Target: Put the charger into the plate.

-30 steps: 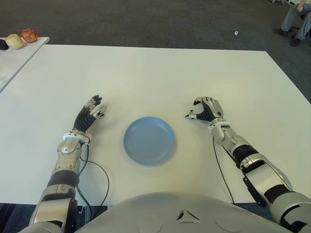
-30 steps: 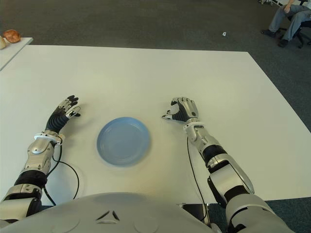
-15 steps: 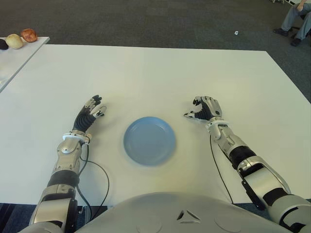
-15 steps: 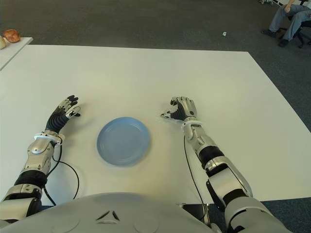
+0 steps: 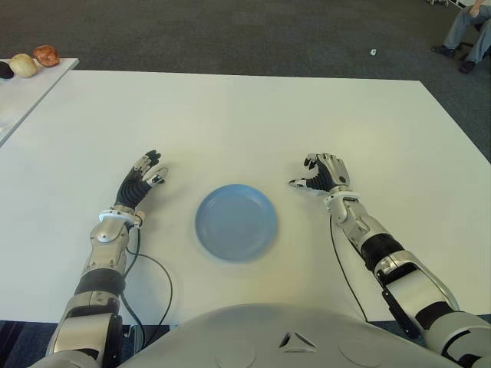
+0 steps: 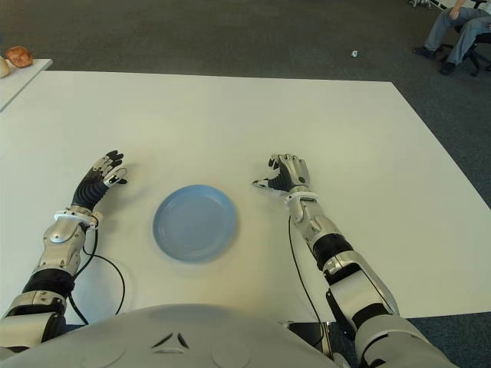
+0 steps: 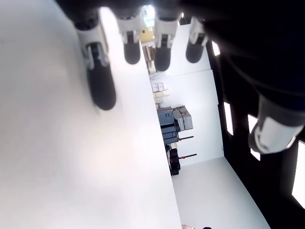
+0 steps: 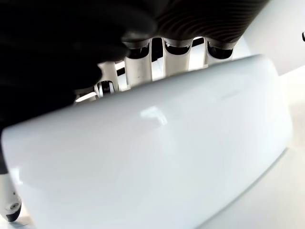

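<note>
right wrist view is nearly filled by the charger (image 8: pixel 157 157), a smooth white rounded block, with the fingers (image 8: pixel 178 59) of the right hand (image 5: pixel 321 173) curled over its far edge: the hand is clamped on it. in the eye views only a sliver of white shows at the fingertips toward the plate, so the grasp reads mostly from the wrist camera. whether the charger is clear of the tabletop (image 5: pixel 253 123) or touching it cannot be told.

outward from that hand, the blue plate (image 5: pixel 235 222) lies near, on the thumb side and a little closer to the robot's body, with bare tabletop between them. nothing lies in it.

over the last second the right hand has crept slightly toward the plate and the forearm has swung in with it; the charger has stayed enclosed. that suggests the carry is just starting, with most of the sideways travel left before a release over the dish.

the left hand (image 5: pixel 141 179) shows on the far side of the plate, fingers extended and relaxed, holding nothing, unchanged in place. beyond, a side table holds a few rounded items (image 5: pixel 34 60), and a seated person's legs (image 5: pixel 466 31) show at the far corner of the carpeted floor.
</note>
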`<state>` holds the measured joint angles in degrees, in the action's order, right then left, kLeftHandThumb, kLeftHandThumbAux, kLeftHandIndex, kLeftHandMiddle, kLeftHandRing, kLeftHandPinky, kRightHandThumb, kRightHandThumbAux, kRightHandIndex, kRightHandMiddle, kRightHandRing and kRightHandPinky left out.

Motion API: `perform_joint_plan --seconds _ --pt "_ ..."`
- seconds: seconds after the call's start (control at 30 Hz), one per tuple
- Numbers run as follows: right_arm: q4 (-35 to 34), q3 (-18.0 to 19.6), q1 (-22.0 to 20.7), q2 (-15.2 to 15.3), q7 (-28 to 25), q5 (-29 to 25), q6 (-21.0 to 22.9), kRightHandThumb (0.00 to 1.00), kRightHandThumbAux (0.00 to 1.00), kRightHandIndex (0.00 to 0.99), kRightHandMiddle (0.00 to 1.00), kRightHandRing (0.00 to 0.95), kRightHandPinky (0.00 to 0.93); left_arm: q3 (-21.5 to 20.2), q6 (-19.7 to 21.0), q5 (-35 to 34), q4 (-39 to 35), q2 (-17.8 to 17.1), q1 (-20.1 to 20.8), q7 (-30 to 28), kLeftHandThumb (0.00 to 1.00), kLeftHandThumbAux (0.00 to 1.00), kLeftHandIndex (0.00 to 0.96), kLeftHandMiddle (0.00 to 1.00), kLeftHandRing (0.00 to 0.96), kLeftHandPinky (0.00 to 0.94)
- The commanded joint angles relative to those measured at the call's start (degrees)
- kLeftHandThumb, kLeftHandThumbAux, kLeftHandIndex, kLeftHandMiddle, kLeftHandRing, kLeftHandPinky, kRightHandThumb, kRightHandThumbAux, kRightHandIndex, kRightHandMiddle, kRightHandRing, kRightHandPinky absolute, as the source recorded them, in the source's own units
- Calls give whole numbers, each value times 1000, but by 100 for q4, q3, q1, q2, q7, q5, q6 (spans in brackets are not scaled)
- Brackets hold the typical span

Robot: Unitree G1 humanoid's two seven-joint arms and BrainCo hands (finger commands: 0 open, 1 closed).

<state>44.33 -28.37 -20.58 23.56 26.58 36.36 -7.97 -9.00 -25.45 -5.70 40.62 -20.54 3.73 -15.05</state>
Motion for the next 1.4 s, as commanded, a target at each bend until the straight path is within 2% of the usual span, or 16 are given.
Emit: perform_joint_plan --seconds 0.03,0.3,0.43,0.57,0.83,1.07,1.4 --pt "319 -224 652 -119 -475 129 197 744 709 441 874 851 794 -10 192 14 171 46 -75 -39 0 495 78 103 77 56" --pt "312 -196 591 -68 -248 205 53 745 709 441 879 853 782 8 150 36 212 54 -63 -27 0 502 84 100 71 39" --pt "172 -141 555 -39 -226 198 77 746 709 441 880 848 703 13 136 39 209 57 -71 -31 0 506 90 101 69 33" --pt "21 -78 531 13 -237 184 41 747 709 441 881 847 729 29 156 63 162 62 -102 -4 0 508 93 101 68 31" --pt "-203 -22 490 153 -75 330 -120 746 709 440 887 849 673 42 194 32 116 82 -121 -52 0 507 92 100 68 39" --pt "-423 -17 531 235 -40 490 -140 747 709 440 886 862 778 36 197 -22 96 99 -130 -109 0 514 100 105 70 36" --pt "-722 66 602 270 -32 601 -99 745 710 440 883 862 804 51 203 -41 93 90 -133 -129 0 523 116 105 66 24"
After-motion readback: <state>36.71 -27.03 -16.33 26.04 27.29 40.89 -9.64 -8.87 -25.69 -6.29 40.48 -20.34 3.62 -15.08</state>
